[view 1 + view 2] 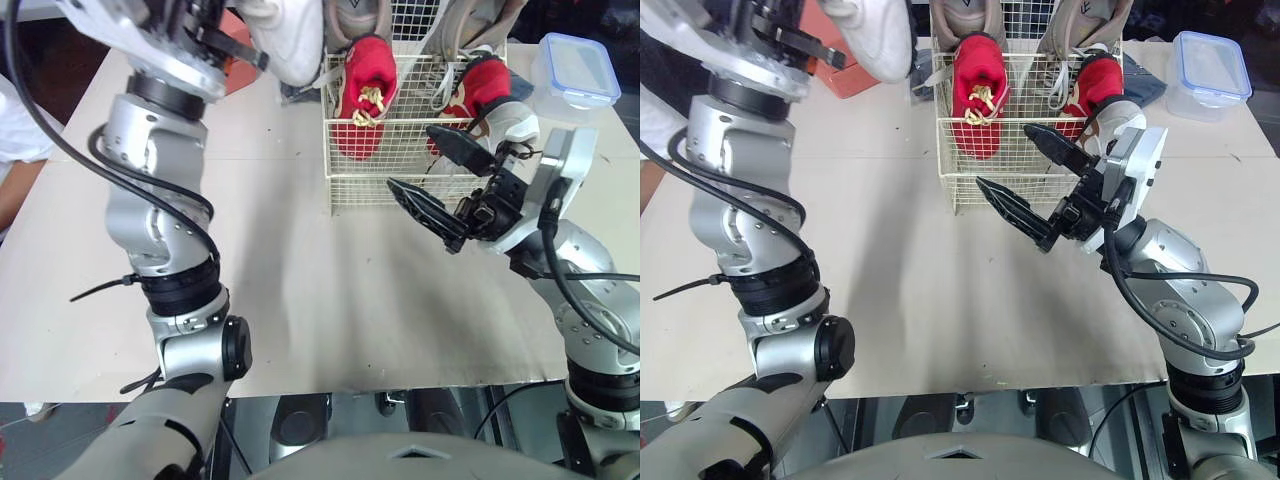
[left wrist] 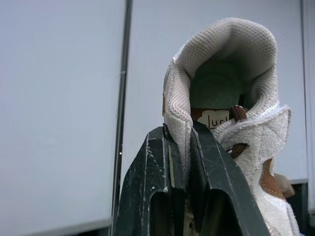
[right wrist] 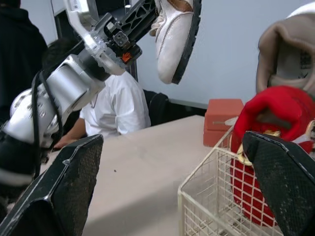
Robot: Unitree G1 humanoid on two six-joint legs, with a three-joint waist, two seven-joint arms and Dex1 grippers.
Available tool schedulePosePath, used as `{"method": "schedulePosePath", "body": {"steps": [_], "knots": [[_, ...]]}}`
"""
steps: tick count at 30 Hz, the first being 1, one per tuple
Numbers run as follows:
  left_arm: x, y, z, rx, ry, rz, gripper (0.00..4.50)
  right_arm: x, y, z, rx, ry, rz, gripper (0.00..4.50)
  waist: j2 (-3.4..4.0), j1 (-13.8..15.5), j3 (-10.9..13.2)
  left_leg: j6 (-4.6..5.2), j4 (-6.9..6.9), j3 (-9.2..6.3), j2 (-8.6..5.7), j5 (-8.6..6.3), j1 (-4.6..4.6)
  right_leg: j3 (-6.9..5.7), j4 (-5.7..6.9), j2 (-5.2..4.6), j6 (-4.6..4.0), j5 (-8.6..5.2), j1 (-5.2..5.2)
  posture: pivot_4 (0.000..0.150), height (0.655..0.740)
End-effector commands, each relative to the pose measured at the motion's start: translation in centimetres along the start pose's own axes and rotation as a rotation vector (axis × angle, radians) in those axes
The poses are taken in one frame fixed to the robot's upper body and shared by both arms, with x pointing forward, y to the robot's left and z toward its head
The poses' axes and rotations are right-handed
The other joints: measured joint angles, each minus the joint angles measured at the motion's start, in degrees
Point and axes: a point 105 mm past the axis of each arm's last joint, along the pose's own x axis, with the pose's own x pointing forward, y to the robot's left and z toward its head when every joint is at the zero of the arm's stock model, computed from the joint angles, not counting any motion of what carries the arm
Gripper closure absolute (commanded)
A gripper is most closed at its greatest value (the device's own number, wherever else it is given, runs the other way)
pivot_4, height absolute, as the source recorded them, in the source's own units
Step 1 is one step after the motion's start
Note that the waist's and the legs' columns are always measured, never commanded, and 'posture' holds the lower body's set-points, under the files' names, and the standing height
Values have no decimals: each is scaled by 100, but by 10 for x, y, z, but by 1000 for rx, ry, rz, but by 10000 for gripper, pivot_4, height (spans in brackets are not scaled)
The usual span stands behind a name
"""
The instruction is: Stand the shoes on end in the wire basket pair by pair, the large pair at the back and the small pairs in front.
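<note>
A white wire basket (image 1: 400, 186) stands on the far side of the table. Two large beige shoes (image 1: 352, 16) stand on end at its back. Two small red shoes (image 1: 364, 96) stand in front of them, one on each side. My left gripper (image 2: 179, 142) is raised above the table left of the basket. It is shut on the heel collar of a white shoe (image 1: 290, 35), which hangs in the air. Just in front of the basket's right front corner is my right gripper (image 1: 443, 182), open and holding nothing.
A clear plastic box with a blue lid (image 1: 575, 70) sits right of the basket. An orange box (image 3: 224, 115) lies at the table's far left. A person in a white shirt (image 3: 115, 108) sits at the left side. Bare table (image 1: 330, 300) lies in front of the basket.
</note>
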Motion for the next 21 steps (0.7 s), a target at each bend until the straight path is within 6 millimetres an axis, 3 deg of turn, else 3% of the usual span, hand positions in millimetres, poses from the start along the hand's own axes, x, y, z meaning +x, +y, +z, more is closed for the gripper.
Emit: {"method": "schedulePosePath", "body": {"steps": [1, 10, 21], "knots": [[-4, -17, 2, 38, -61, 14, 43983, -5, -1, 10, -13, -42, -17, 0, 0, 6, 0, 0, -1, 1, 0, 0, 3, 3, 1, 2, 0, 0, 1, 1500, 6860], [-42, -37, -54, -47, -31, 162, 43983, -12, -1, 5, -23, -17, -58, 0, 4, 12, -3, 3, -1, 4, 2, -2, 3, 12, -4, 9, 0, -1, 3, 1500, 6860], [-53, -52, -59, -121, -31, 59, 43983, 22, -17, 0, 9, 29, -164, 0, 7, 4, -2, 25, 0, 5, 7, -15, 4, 14, -1, 16, -1, -1, 1, 1500, 6860]]}}
